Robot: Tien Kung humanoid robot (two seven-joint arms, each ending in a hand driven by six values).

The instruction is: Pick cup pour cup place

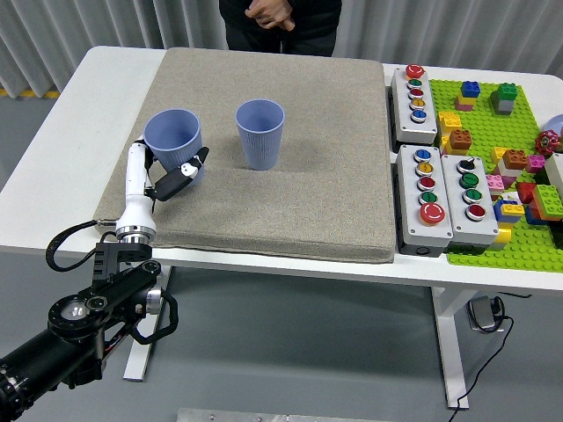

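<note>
Two blue ribbed cups are on the grey mat (290,202). One cup (260,133) stands upright near the mat's middle, untouched. My left hand (176,174) is shut on the other cup (173,142), which is upright at the mat's left side, its mouth open upward. Whether its base touches the mat I cannot tell. The left arm comes up from the lower left corner. My right arm is out of sight.
Three grey button boxes (416,91) (445,198) lie right of the mat. A green baseplate (519,167) with several bricks fills the far right. A person (280,19) stands at the far side, hands clasped.
</note>
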